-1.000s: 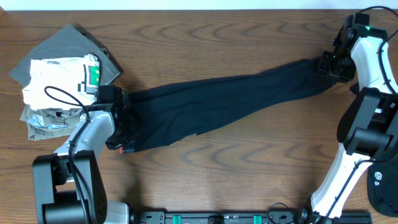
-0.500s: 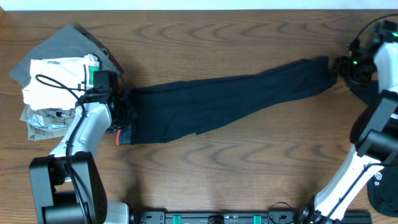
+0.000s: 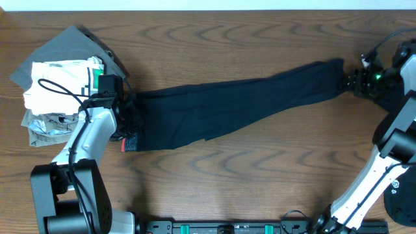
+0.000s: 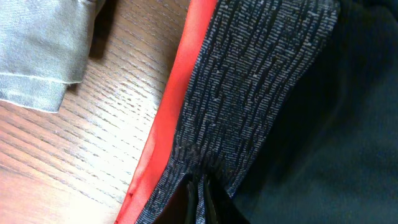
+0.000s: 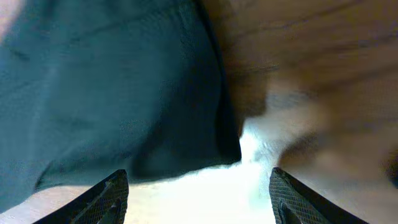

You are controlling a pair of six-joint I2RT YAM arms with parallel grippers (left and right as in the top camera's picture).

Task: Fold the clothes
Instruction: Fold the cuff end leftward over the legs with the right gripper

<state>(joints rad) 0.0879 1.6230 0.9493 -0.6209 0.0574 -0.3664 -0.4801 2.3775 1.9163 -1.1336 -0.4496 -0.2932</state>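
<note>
The clothes on the table are long black trousers (image 3: 227, 107), stretched from lower left to upper right. My left gripper (image 3: 128, 125) is shut on their grey waistband (image 4: 249, 93), which has a coral red edge (image 4: 180, 81). In the left wrist view the left gripper (image 4: 200, 202) pinches a fold of that waistband. My right gripper (image 3: 351, 82) stands open just beyond the leg end (image 3: 335, 71). In the right wrist view the right gripper (image 5: 199, 205) holds nothing, and the dark leg end (image 5: 112, 87) lies ahead of it on the wood.
A pile of other garments (image 3: 58, 84), grey, white and patterned, sits at the far left beside my left arm. A grey-green hem (image 4: 37, 50) lies close to the waistband. The right arm's body (image 3: 390, 143) rises along the table's right edge.
My right gripper has opened wider and come down close to the leg end. The left gripper has shifted slightly towards the far side, still holding the waistband.
</note>
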